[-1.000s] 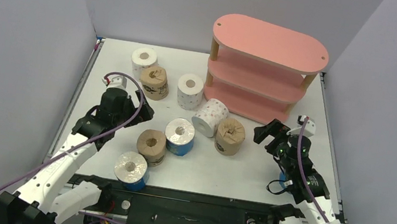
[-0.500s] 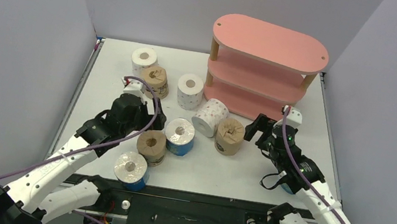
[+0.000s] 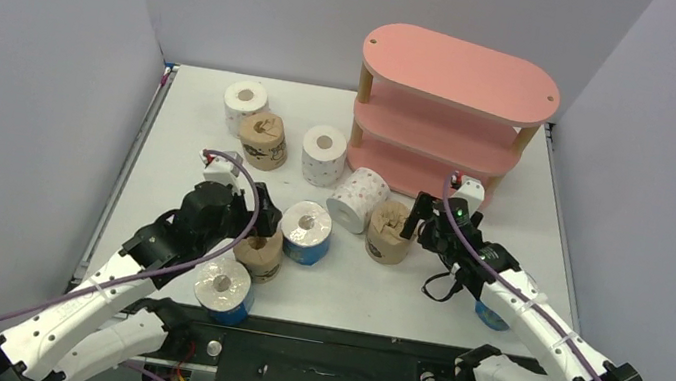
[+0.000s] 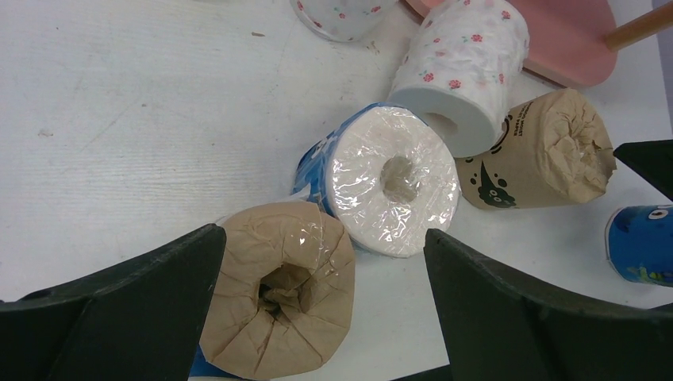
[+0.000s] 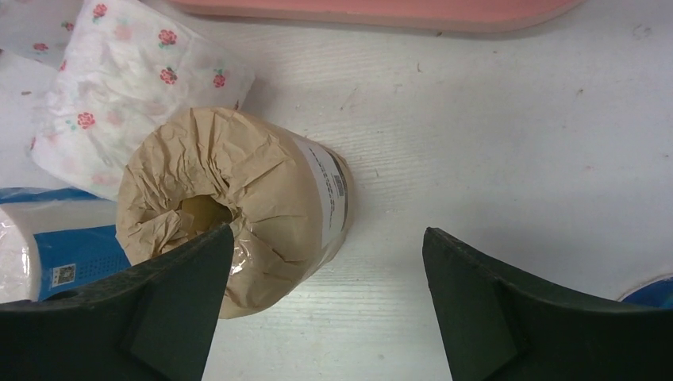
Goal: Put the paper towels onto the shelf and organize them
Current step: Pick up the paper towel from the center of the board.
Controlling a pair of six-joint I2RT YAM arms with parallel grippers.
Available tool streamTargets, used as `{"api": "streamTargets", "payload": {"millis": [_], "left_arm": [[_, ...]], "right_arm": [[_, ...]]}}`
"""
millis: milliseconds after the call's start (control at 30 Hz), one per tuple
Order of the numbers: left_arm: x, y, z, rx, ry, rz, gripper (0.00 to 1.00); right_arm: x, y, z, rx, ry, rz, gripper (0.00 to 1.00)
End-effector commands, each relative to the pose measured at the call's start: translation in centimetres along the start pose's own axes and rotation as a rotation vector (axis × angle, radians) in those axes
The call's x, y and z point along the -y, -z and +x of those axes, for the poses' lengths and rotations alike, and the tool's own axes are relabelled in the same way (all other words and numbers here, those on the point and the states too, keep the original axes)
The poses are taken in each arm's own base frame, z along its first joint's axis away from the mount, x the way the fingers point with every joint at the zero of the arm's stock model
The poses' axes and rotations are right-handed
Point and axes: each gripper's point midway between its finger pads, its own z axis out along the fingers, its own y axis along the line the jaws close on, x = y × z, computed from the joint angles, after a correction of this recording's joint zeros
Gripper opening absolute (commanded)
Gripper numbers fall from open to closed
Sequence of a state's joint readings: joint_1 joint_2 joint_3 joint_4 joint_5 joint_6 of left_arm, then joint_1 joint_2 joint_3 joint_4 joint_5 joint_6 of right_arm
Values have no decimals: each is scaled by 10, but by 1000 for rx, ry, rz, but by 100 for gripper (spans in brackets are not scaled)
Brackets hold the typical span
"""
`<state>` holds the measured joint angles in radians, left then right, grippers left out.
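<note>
The pink shelf stands at the back right, with nothing on the boards I can see. Paper towels are scattered on the white table. My left gripper hangs open just above a brown roll, which stands on end by the left finger, not gripped. A blue roll stands just behind it. My right gripper is open beside another brown roll. Its left finger overlaps that roll's top and the right finger stands over bare table.
A dotted white roll lies on its side left of the shelf. Further back stand a white roll, a brown roll and a dotted roll. Blue rolls sit near the front and under the right arm. Grey walls flank the table.
Both arms swung toward the middle: the left gripper came right and forward over the brown roll, the right gripper moved left to the brown roll by the shelf. The right jaws narrowed slightly.
</note>
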<state>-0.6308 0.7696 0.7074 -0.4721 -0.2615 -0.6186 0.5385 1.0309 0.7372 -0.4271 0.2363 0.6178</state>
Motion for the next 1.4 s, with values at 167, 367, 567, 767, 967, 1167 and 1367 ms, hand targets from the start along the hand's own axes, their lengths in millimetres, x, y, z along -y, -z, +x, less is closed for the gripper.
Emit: {"api": "streamTargets", "payload": {"millis": [167, 367, 567, 767, 967, 1167, 1367], "left_arm": [[10, 8, -13, 94, 74, 77, 96], [11, 3, -6, 73, 77, 83, 96], [10, -1, -1, 61, 80, 79, 96], [7, -3, 5, 43, 79, 67, 96], [8, -4, 8, 29, 84, 70, 96], [4, -5, 10, 28, 90, 58, 96], [3, -6, 14, 22, 100, 54, 97]], "right_arm": [[-24, -13, -15, 12, -28, -71, 84], [-29, -24, -8, -31, -60, -113, 81], [-27, -31, 0, -62, -64, -100, 78], [-24, -37, 5, -77, -64, -83, 70], [-24, -46, 10, -92, -70, -71, 64], [-22, -49, 14, -95, -64, -67, 60], [-20, -52, 21, -114, -54, -56, 50]]}}
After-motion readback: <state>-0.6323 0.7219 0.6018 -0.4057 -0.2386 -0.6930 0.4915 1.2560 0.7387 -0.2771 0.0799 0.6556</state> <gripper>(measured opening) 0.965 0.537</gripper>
